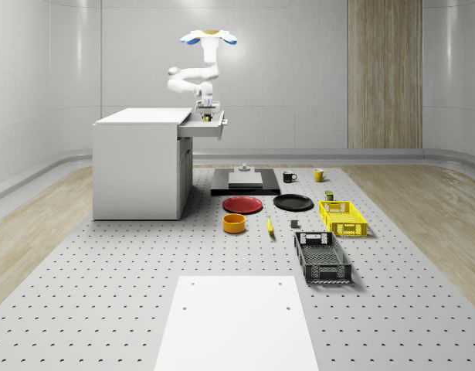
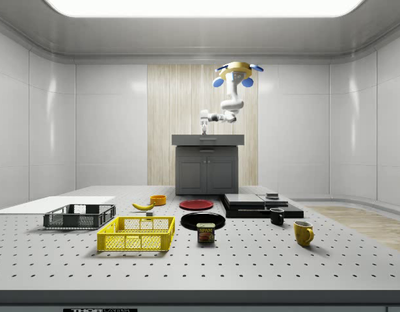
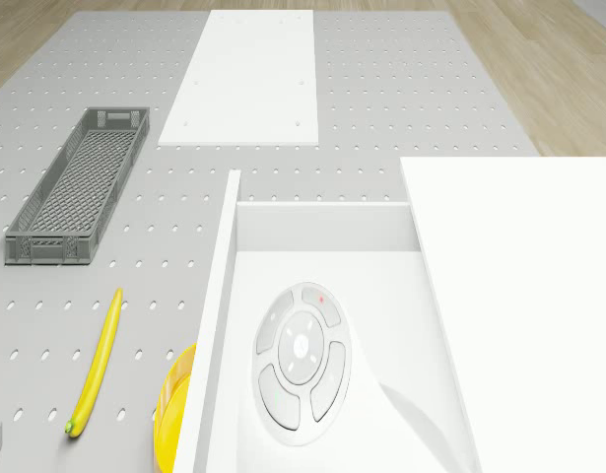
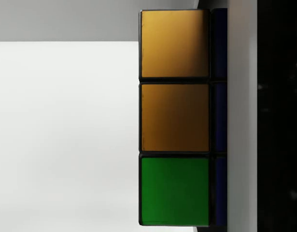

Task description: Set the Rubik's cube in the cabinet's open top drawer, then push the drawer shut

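The drone [image 1: 208, 36] hovers above the white cabinet's [image 1: 140, 162] open top drawer [image 1: 203, 128], its arm bent down over it. My gripper [image 1: 207, 114] hangs just over the drawer, shut on the Rubik's cube [image 1: 207, 119]. In the wrist view the cube [image 4: 175, 116] shows two orange tiles and a green one, pressed against a dark finger [image 4: 278, 116], with the pale drawer floor behind. From the drone, the arm's round end [image 3: 301, 365] sits over the drawer's white inside [image 3: 322, 232]. In the side view the gripper [image 2: 204, 123] is above the cabinet [image 2: 207, 166].
On the pegboard floor below lie a banana [image 3: 96, 360], a yellow bowl [image 3: 169, 414] and a grey crate [image 3: 81, 182]. The whole-scene view also holds a red plate [image 1: 243, 204], a black plate [image 1: 293, 202], a yellow crate [image 1: 343, 218] and mugs.
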{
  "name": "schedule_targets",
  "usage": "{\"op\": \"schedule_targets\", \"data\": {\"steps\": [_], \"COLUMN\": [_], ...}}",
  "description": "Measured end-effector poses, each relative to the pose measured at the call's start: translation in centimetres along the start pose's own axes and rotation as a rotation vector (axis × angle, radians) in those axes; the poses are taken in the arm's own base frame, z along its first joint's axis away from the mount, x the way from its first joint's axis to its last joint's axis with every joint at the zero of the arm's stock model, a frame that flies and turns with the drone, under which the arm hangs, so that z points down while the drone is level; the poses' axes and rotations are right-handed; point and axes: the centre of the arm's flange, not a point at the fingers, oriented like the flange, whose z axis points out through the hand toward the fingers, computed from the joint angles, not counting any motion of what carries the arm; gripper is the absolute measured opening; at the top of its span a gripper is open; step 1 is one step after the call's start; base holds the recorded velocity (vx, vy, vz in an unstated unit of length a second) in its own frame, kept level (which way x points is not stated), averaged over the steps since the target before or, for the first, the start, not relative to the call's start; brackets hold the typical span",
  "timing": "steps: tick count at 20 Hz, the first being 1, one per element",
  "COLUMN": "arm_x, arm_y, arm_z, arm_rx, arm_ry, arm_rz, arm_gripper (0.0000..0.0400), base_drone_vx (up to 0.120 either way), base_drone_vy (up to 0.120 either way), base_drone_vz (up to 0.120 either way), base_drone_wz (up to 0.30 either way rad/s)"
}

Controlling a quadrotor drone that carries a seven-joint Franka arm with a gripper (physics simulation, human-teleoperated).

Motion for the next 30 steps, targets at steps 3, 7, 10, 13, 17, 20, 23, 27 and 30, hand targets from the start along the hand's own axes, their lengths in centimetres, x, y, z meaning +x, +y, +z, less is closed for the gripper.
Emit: {"op": "schedule_targets", "data": {"steps": [3,7,10,13,17,20,23,27,30], "arm_x": [0.0,0.0,0.0,0.0,0.0,0.0,0.0,0.0,0.0], "arm_y": [0.0,0.0,0.0,0.0,0.0,0.0,0.0,0.0,0.0], "arm_z": [1.1,2.4,3.0,3.2,2.2,1.1,0.2,-0.4,-0.6], "arm_rx": [0.0,0.0,0.0,0.0,0.0,0.0,0.0,0.0,0.0], "arm_ry": [0.0,0.0,0.0,0.0,0.0,0.0,0.0,0.0,0.0], "arm_rz": [0.0,0.0,0.0,0.0,0.0,0.0,0.0,0.0,0.0], "arm_gripper": [0.0325,0.0325,0.035,0.0377,0.0391,0.0396,0.0398,0.0399,0.04], "base_drone_vx": [0.0,0.0,0.0,0.0,0.0,0.0,-0.013,-0.12,-0.12], "base_drone_vy": [0.0,0.0,0.0,0.0,0.0,0.0,0.013,0.12,0.12], "base_drone_vz": [0.0,0.0,0.0,0.0,0.0,0.067,0.12,0.12,0.12], "base_drone_wz": [0.0,0.0,0.0,0.0,0.0,0.0,0.0,0.0,0.0]}}
